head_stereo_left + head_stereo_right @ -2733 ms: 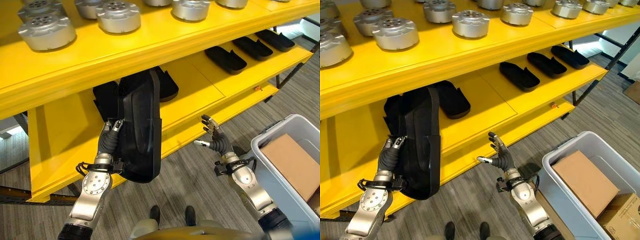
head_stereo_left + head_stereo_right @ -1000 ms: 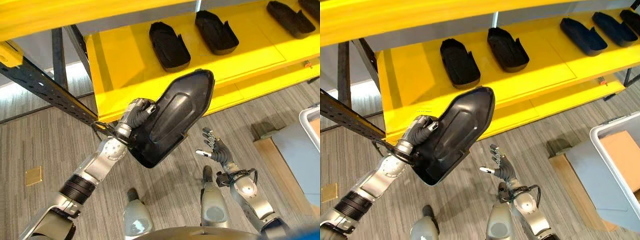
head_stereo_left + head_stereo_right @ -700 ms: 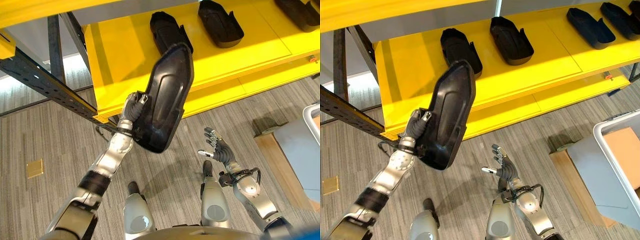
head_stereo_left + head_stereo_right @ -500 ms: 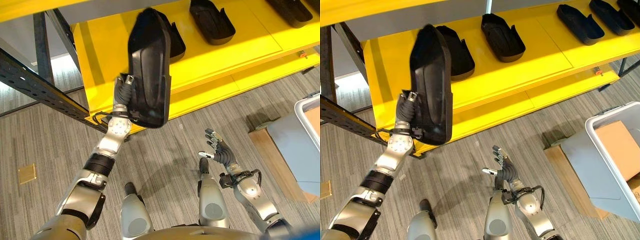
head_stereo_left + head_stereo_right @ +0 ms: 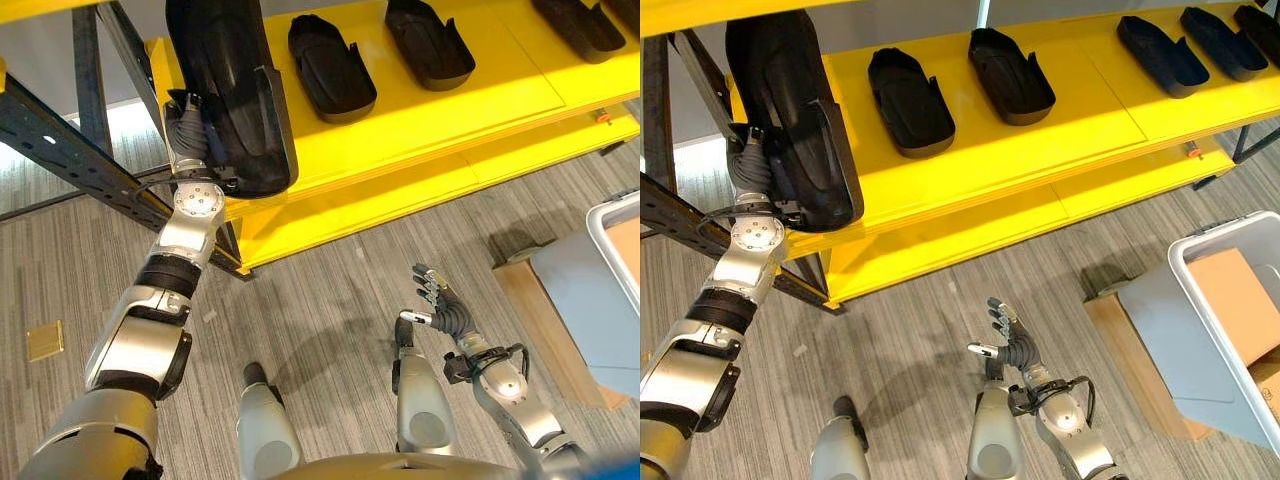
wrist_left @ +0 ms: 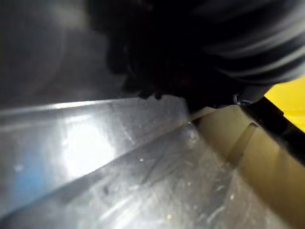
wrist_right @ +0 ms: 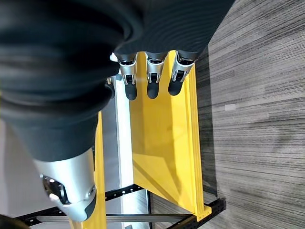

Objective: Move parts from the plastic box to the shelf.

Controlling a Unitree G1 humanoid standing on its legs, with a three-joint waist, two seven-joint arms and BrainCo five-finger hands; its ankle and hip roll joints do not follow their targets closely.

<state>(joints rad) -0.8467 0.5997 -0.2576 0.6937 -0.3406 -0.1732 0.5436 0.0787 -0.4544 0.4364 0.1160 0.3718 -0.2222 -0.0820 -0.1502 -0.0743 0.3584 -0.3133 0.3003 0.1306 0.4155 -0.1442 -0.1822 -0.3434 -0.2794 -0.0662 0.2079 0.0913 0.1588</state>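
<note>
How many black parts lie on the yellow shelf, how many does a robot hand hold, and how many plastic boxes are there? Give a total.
Black parts lying on the yellow shelf: 5
Black part held by the left robot hand: 1
Plastic box: 1
Total: 7

Right hand [image 7: 147,71]: dark ribbed cover occupies the upper part of the right wrist view; silver fingers with dark tips [image 7: 151,82] extend in a row, straight and apart, grasping nothing. Beyond the fingertips: the yellow painted metal shelf unit [image 7: 162,143], seen edge-on. A black perforated steel frame bar [image 7: 143,217] runs beside it. Alongside lies grey striped carpet [image 7: 252,124].
</note>
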